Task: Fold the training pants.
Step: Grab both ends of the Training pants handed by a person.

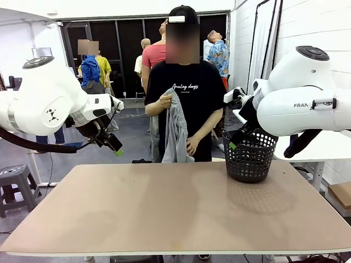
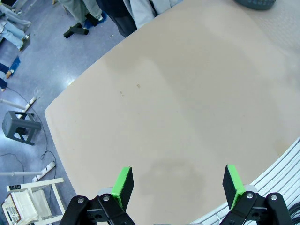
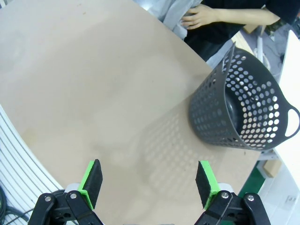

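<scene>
The person's hand (image 1: 165, 101) is holding the pants (image 1: 176, 130) hanging lengthwise just past the table's (image 1: 175, 213) far edge, while the left gripper (image 2: 178, 185) and right gripper (image 3: 149, 180) are hovering above the table, gaping and empty, roughly equally far off

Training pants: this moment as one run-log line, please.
training pants: held by person; left gripper: open, empty; right gripper: open, empty; black mesh basket: on table

The training pants (image 1: 176, 129) are light grey, soft and plain. They hang bunched and unfolded from a person's hand (image 1: 164, 102), beyond and between the left gripper (image 1: 117, 152) and right gripper (image 1: 232, 145), well apart from both.
</scene>
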Robot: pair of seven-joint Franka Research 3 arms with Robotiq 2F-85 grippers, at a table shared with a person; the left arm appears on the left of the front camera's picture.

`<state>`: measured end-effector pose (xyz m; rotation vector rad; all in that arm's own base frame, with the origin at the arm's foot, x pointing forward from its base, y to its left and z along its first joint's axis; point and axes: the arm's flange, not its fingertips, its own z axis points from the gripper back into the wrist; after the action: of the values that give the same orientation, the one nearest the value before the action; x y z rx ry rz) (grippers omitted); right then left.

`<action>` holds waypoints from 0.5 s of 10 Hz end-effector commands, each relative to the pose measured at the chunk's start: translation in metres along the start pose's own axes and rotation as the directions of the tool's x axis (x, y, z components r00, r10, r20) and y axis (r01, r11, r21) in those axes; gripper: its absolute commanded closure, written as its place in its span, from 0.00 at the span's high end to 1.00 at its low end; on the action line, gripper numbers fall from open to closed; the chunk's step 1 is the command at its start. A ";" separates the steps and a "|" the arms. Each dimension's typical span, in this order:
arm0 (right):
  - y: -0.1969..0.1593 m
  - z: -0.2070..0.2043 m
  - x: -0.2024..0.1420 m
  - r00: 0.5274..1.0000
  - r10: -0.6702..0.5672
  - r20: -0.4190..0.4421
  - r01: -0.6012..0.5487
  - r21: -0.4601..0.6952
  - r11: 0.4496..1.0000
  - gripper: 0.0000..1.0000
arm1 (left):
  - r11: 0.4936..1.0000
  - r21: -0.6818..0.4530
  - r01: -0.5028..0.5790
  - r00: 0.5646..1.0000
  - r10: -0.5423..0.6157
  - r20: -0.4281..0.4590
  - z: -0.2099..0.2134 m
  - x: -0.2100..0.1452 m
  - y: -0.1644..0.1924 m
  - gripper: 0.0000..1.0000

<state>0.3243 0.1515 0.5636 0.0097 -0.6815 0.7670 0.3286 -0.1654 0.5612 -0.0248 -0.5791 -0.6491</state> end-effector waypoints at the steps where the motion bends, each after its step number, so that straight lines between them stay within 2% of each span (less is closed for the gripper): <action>1: 0.001 -0.002 0.000 1.000 0.001 0.001 -0.001 0.015 1.000 1.00 | 1.000 -0.002 -0.002 1.000 0.002 0.000 -0.001 0.000 0.001 1.00; 5: 0.001 -0.002 0.000 1.000 0.001 0.001 -0.001 0.015 1.000 1.00 | 1.000 -0.002 -0.002 1.000 0.002 0.000 -0.001 0.000 0.001 1.00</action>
<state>0.3243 0.1515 0.5636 0.0097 -0.6815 0.7670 0.3286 -0.1654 0.5612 -0.0248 -0.5791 -0.6491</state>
